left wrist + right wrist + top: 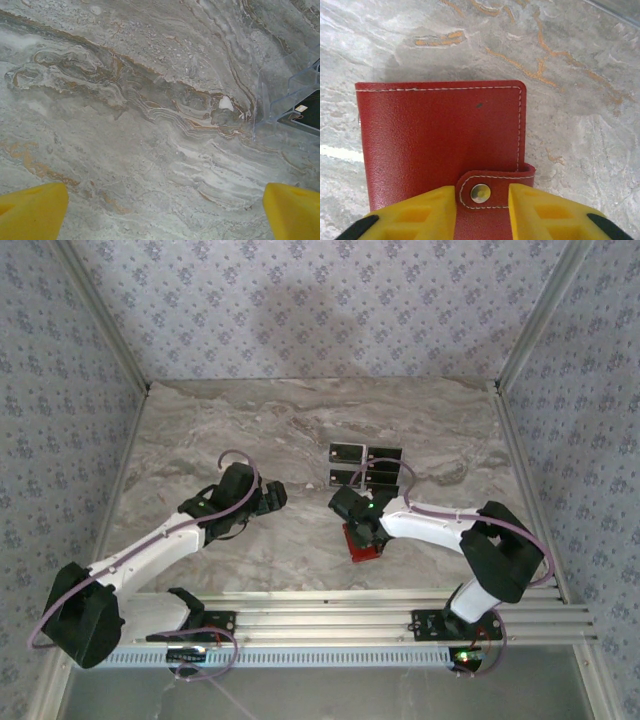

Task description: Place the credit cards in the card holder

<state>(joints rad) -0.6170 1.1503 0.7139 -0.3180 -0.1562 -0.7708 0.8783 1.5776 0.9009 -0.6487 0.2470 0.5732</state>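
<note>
Both arms (150,545) are white with black joints, lilac cables (238,452), yellow fingers (540,210).

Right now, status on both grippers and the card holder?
Left gripper open over table. Right gripper low on card holder, jaws flanking snap tab, grip unconfirmed. Holder closed, tab across it; credit cards lying beyond it.
</note>
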